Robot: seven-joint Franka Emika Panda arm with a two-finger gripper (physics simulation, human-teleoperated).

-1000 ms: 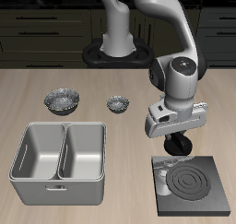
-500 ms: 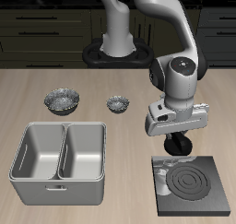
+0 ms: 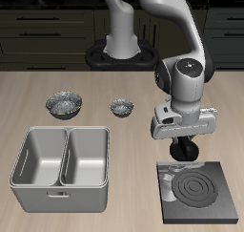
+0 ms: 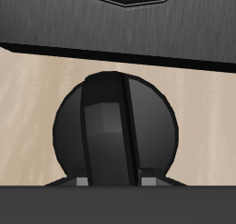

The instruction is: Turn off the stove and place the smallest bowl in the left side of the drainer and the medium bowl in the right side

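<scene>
Gripper [image 3: 180, 156] directly over the stove [image 3: 197, 192] knob [image 4: 114, 128] — fingers straddle its ridge; whether clamped cannot be told.

- Your hand [image 3: 181, 152] hangs directly over the stove's knob [image 3: 182, 170], which sits at the back edge of the stove [image 3: 197, 192], close to the counter's [image 3: 29, 91] front edge.
- The drainer [image 3: 61, 166] stands beside the stove, well apart from it, also near the front edge.
- Behind the drainer you have two bowls: the medium bowl [image 3: 64, 104] and the smallest bowl [image 3: 121, 107], side by side and apart, the smallest nearer your hand.
- The knob [image 4: 114, 128] fills the wrist view, counter around it.
</scene>
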